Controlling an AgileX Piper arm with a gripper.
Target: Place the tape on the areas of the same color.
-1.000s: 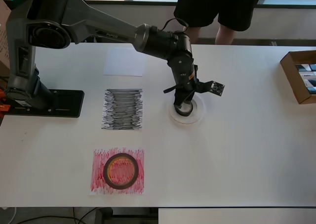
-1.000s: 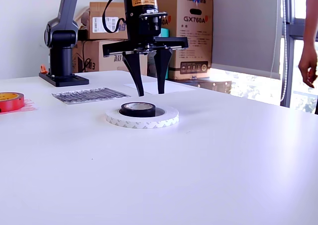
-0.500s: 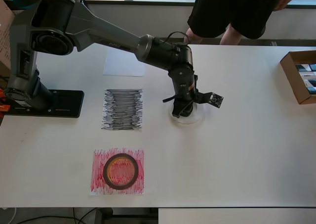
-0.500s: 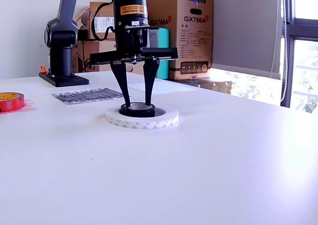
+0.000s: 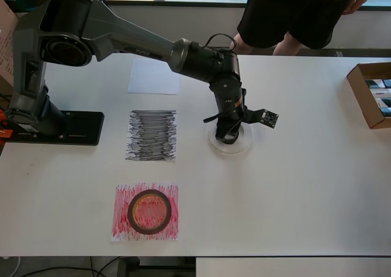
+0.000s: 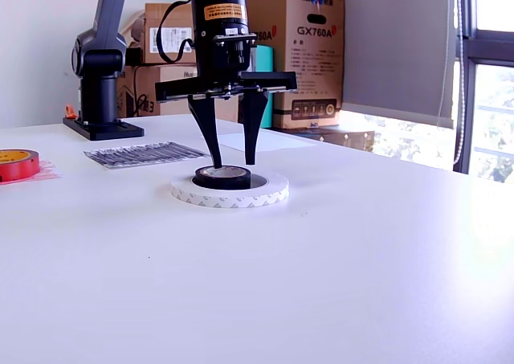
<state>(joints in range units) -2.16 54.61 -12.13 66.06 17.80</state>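
Note:
The small black tape roll (image 6: 225, 177) lies inside the wide white tape ring (image 6: 230, 192) on the bare tabletop; in the overhead view the white ring (image 5: 244, 142) shows but the black roll is mostly hidden under the gripper. My gripper (image 6: 232, 163) is open, pointing straight down, with its tips just above the black roll and holding nothing; it also shows in the overhead view (image 5: 227, 132). The dark-red tape roll (image 5: 149, 211) lies on the red patch (image 5: 122, 225). The black scribbled patch (image 5: 151, 135) and the white patch (image 5: 154, 76) are bare.
The arm's black base (image 5: 55, 127) stands at the overhead view's left. An open cardboard box (image 5: 371, 93) sits at the right edge. A person (image 5: 293, 14) stands behind the table. Cardboard boxes (image 6: 297, 51) are stacked behind it in the exterior view.
The gripper dropped onto the black roll, then rose slightly and shifted toward the exterior view's right. The person behind the table moved. No tape roll has moved.

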